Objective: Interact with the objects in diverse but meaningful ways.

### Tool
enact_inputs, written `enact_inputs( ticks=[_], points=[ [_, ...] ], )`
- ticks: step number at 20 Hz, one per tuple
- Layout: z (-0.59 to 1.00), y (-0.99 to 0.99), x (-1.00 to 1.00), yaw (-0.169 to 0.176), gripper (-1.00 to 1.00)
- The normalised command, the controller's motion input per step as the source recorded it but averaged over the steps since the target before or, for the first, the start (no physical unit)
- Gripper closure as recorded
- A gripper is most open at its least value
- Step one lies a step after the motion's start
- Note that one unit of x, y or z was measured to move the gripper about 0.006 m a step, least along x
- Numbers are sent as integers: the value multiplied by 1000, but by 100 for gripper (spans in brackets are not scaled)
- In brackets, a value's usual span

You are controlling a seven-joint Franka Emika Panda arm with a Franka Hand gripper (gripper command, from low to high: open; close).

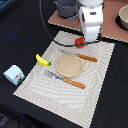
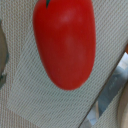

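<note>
In the exterior view the arm stands over the far edge of the woven placemat (image 1: 35, 82), its body hiding the gripper, so I cannot tell how the jaws stand; the red tomato (image 1: 79, 41) peeks out beside it, while the banana (image 1: 43, 61) and carton (image 1: 14, 74) lie well off toward the exterior view's left. The wrist view shows the tomato (image 2: 65, 42) filling the frame on the mat, a knife blade (image 2: 110, 97) seemingly nearby.
</note>
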Motion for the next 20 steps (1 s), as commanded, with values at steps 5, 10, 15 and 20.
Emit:
enact_inputs(
  ticks=[5, 10, 15, 20],
  points=[
    [-193, -4, -63, 41, -100],
    [-10, -50, 0, 20, 100],
    [-7, -30, 6, 19, 100],
    [-45, -7, 5, 11, 100]
  ],
)
